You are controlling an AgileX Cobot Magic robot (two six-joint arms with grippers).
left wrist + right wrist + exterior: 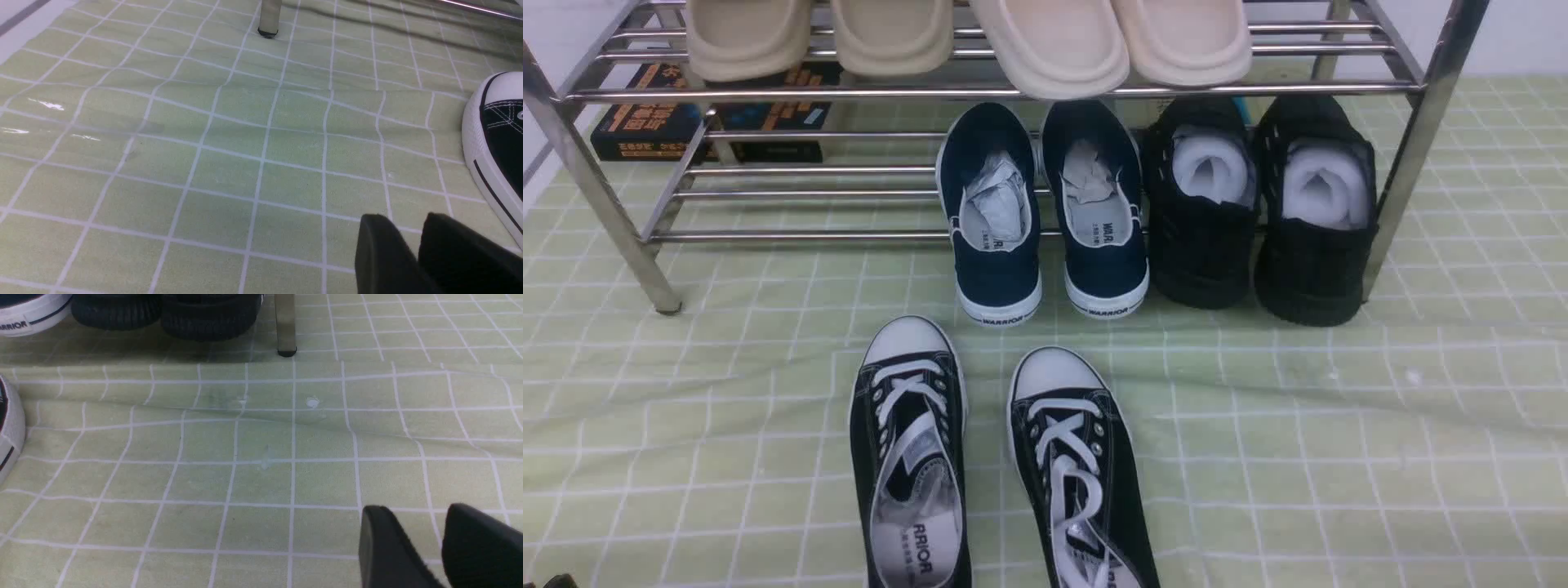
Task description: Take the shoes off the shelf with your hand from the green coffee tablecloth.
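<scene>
Floor-level corner that looks like a home entryway or a mock-up of one; which cannot be told. A shiny metal shoe rack (1005, 91) holds beige slip-on shoes (1058, 41) above and navy (998, 245) and black pairs (1205, 245) below. Laced sneakers (915, 490) sit in front on a pale green checked cloth (727, 392), near a white wall (1523, 37).

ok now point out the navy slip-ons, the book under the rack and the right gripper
navy slip-ons (999, 282): front view, heel of the left one
book (645, 122): front view, cover
right gripper (416, 510): right wrist view, between its fingertips
</scene>
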